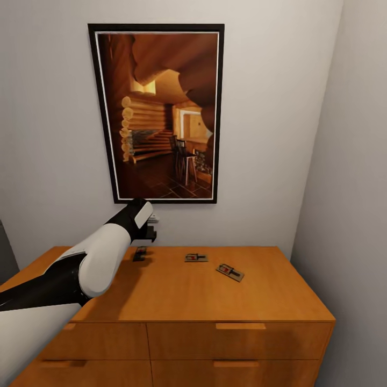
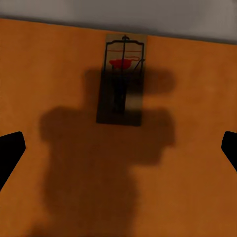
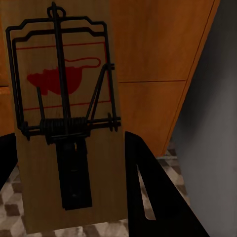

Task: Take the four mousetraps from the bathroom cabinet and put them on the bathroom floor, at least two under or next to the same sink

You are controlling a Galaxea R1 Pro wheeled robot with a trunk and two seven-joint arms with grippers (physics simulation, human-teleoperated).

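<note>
The orange-brown cabinet (image 1: 183,298) carries three mousetraps on its top. One mousetrap (image 1: 196,257) lies mid-top, another (image 1: 230,272) to its right, and a third (image 1: 141,252) sits near the wall in my arm's shadow. My left gripper (image 1: 150,232) hovers just above that third trap (image 2: 122,79), open, its black fingertips (image 2: 10,153) spread wide. In the right wrist view my right gripper (image 3: 69,148) is shut on a mousetrap (image 3: 64,113), held low beside the cabinet's front (image 3: 148,49) over the patterned bathroom floor (image 3: 165,157). The sink is out of view.
A framed picture of a log cabin (image 1: 161,113) hangs on the wall behind the cabinet. A grey side wall (image 1: 349,215) closes in right beside the cabinet's right end. Drawer fronts with slot handles (image 1: 240,326) face me.
</note>
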